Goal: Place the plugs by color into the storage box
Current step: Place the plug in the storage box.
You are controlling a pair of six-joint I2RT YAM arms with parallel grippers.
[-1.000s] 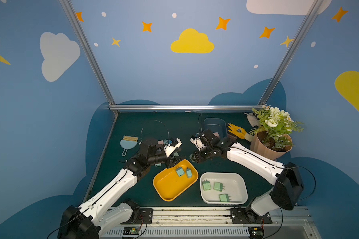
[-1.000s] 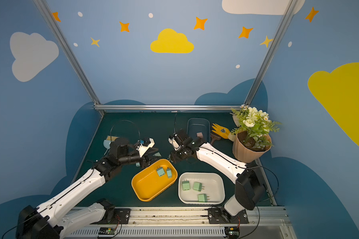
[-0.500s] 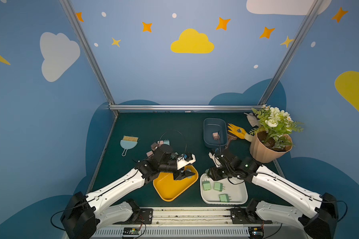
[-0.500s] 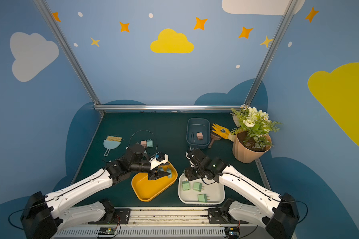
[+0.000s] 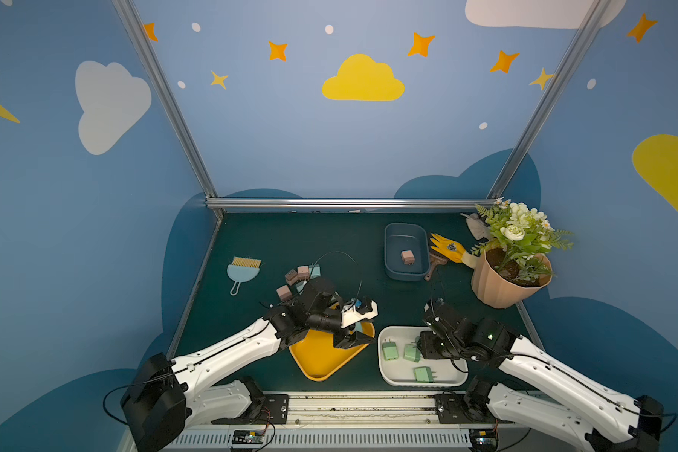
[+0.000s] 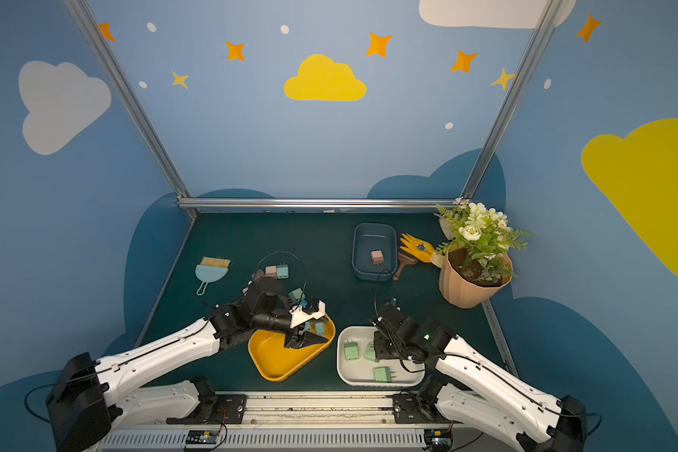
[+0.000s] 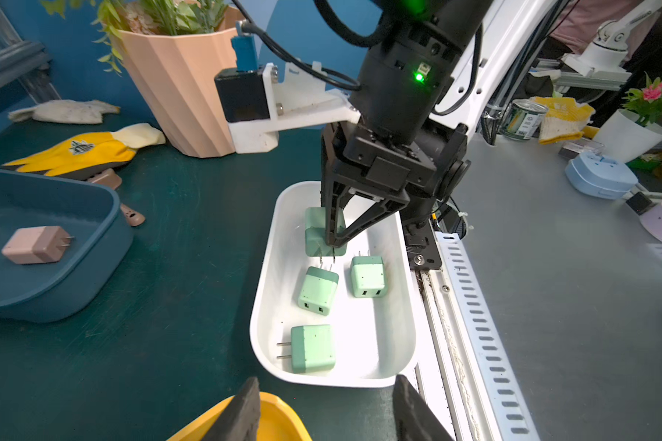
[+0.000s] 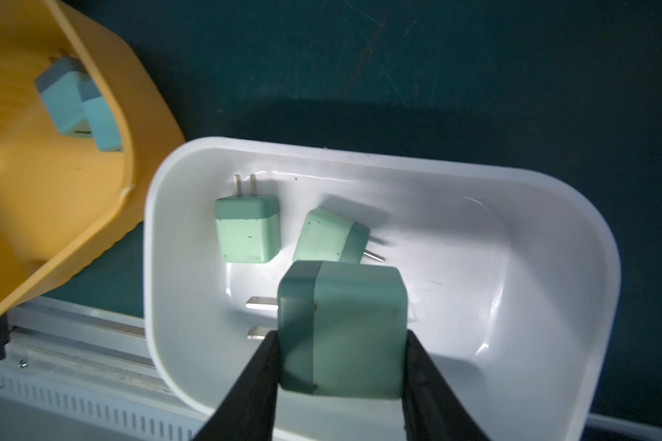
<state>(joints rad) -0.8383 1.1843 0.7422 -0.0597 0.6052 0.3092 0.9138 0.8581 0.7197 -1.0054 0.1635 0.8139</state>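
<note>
My right gripper (image 8: 341,338) is shut on a mint green plug (image 8: 344,320), held just above the white tray (image 5: 398,371). Three green plugs (image 7: 318,290) lie in that tray. My left gripper (image 7: 327,412) is open with nothing between its fingers. In both top views it hangs over the yellow tray (image 5: 321,364), which holds light blue plugs (image 8: 73,103). A pink plug (image 5: 408,257) lies in the dark blue bin (image 5: 392,250). Several loose pink plugs (image 5: 284,292) and bluish-green plugs (image 6: 282,271) sit on the mat behind the left arm.
A light blue dustpan (image 5: 243,270) lies at the left. A flower pot (image 5: 505,281), a yellow glove (image 5: 447,248) and a brown brush (image 5: 433,266) stand at the right by the blue bin. A metal rail (image 5: 361,407) runs along the front edge.
Both arms have swung from the loose plugs at mid table toward the front. The right one carried the green plug over the white tray; the left one came over the yellow tray.
</note>
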